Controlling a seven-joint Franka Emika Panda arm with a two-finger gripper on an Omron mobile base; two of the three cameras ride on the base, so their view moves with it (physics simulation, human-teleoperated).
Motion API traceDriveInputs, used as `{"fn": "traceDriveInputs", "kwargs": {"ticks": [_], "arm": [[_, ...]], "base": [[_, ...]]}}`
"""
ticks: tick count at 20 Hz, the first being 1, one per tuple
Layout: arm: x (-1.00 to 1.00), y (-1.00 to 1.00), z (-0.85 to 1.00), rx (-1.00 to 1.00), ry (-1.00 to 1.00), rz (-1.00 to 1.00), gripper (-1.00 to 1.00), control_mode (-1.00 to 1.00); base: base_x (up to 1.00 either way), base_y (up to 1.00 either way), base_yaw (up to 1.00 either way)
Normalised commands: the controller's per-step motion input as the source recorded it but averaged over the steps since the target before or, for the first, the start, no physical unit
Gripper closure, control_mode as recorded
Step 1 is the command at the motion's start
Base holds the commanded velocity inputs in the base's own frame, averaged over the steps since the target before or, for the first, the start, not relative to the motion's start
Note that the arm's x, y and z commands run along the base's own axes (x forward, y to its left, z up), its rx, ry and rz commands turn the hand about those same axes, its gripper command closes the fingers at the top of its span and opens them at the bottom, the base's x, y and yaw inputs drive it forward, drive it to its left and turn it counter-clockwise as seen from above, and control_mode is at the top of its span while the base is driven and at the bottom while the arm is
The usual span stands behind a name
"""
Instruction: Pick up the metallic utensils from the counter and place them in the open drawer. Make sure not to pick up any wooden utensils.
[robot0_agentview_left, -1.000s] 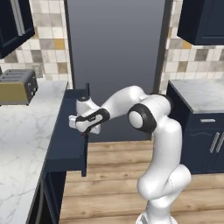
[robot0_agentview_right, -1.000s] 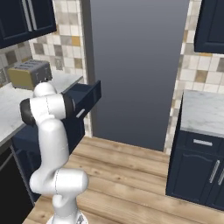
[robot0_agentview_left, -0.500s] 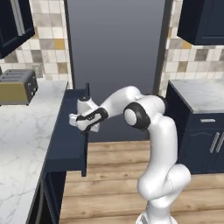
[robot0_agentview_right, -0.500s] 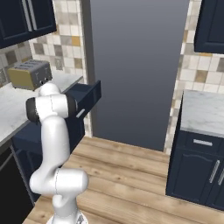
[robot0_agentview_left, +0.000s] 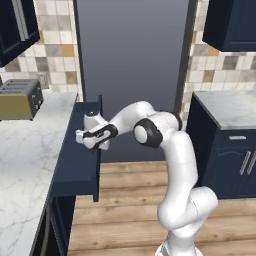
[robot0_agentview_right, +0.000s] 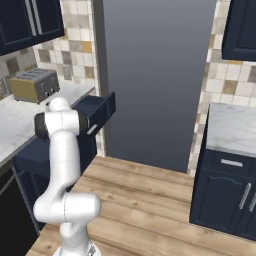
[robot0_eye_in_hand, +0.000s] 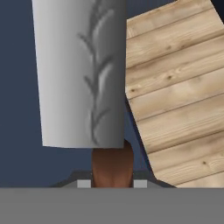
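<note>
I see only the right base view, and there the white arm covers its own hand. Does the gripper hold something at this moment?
Observer: Yes. In the hand view the gripper is shut on the dark brown handle of a metallic utensil with a broad, flat grey blade.
Operator: Is it above the open drawer?
Observer: In the left base view it hangs over the shallow navy-blue open drawer, close to the flat front panel.
Operator: Is the whole blade over the drawer?
Observer: In the hand view, navy lies behind the blade, and the pale wooden floor begins just beside one edge of it.
</note>
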Motion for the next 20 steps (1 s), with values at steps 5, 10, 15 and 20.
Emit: {"fn": "traceDriveInputs", "kwargs": {"ticks": [5, 10, 15, 20], "arm": [[0.02, 0.00, -0.38, 0.00, 0.00, 0.00, 1.00, -1.00], [0.00, -0.10, -0.44, 0.00, 0.00, 0.00, 1.00, -1.00], [-0.01, -0.49, -0.56, 0.00, 0.00, 0.00, 1.00, -1.00], [-0.11, -0.95, -0.50, 0.03, 0.00, 0.00, 1.00, -1.00]], "base": [[0.00, 0.00, 0.00], [0.00, 0.00, 0.00], [0.00, 0.00, 0.00], [0.00, 0.00, 0.00]]}}
